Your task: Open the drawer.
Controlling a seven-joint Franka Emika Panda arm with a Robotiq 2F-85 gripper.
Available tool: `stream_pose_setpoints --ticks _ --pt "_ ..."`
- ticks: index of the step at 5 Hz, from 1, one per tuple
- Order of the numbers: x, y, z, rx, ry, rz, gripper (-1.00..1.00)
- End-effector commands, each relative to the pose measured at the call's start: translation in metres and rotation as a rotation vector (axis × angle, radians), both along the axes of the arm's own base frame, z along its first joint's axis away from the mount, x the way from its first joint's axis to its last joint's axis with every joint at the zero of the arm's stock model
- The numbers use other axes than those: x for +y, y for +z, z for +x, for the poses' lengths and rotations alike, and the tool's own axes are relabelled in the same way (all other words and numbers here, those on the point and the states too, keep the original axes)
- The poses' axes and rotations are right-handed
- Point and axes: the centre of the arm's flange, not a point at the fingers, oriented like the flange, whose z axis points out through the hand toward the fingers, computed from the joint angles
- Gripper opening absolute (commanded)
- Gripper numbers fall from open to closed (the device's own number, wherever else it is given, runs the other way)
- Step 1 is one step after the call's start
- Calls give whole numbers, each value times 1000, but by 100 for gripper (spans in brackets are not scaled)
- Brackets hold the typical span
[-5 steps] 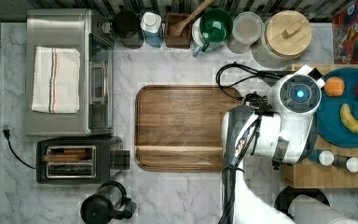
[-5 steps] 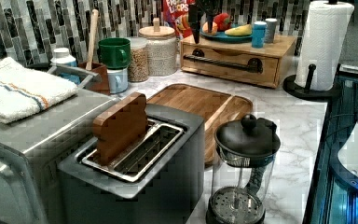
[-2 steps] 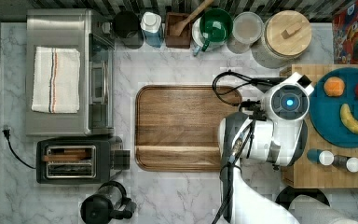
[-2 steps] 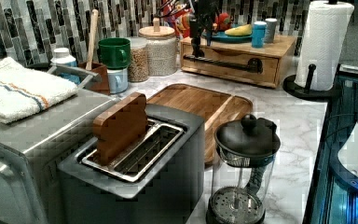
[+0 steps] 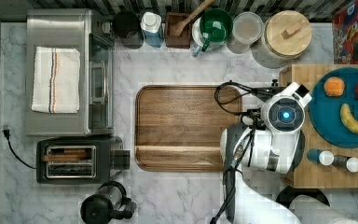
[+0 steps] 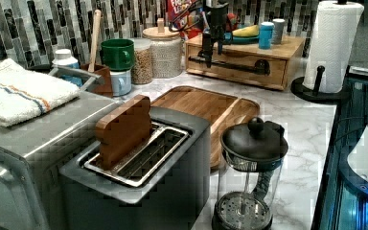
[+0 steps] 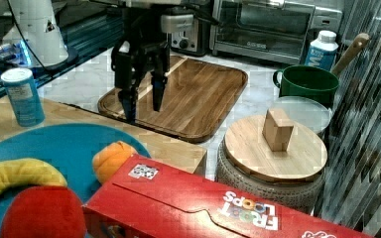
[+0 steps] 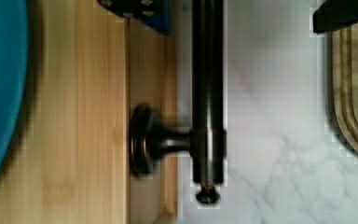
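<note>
Hand (image 7: 143,101) is seen pointing straight down with its two fingers (image 7: 158,94) spread apart, nothing between them yet. In the left view the hand (image 6: 212,48) hangs over the front of the drawer (image 6: 242,67), fingertips at the level of the handle (image 6: 232,65), near that bar's end at the left view's left. In the wrist view the handle (image 8: 207,93) runs between the two dark fingertips (image 8: 340,14), one on the drawer side and one on the desk side; whether either pad touches the bar cannot be told. Two round mounting posts join the bar to the drawer front (image 8: 151,70).

Drawer appears shut, its front flush with the box under the wooden top. The box sits at the top view's right, on the marble desk (image 5: 191,70), with a blue plate (image 5: 328,116) on its top carrying a banana (image 5: 354,122) and an orange (image 5: 334,86). In the top view the arm (image 5: 270,140) covers the drawer's front edge.

A wooden tray (image 5: 182,126) lies on the desk just beside the drawer, apart from it. A toaster (image 6: 139,167) and a French press (image 6: 249,177) stand in the left view's foreground, well apart from the drawer. A paper towel roll (image 6: 333,45) stands at the left view's right of the drawer.
</note>
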Motion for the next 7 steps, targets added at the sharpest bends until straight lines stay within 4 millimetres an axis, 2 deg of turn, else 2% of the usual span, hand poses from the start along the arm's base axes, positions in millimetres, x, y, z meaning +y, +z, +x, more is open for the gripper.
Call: stream_pose_setpoints --ticks 1,3,5,7 --pt "-1 -31 -14 23 -1 31 100" --pt "36 -38 -7 15 -27 54 100" --pt "83 -42 5 28 20 101 100" --pt "157 -53 18 42 39 132 100"
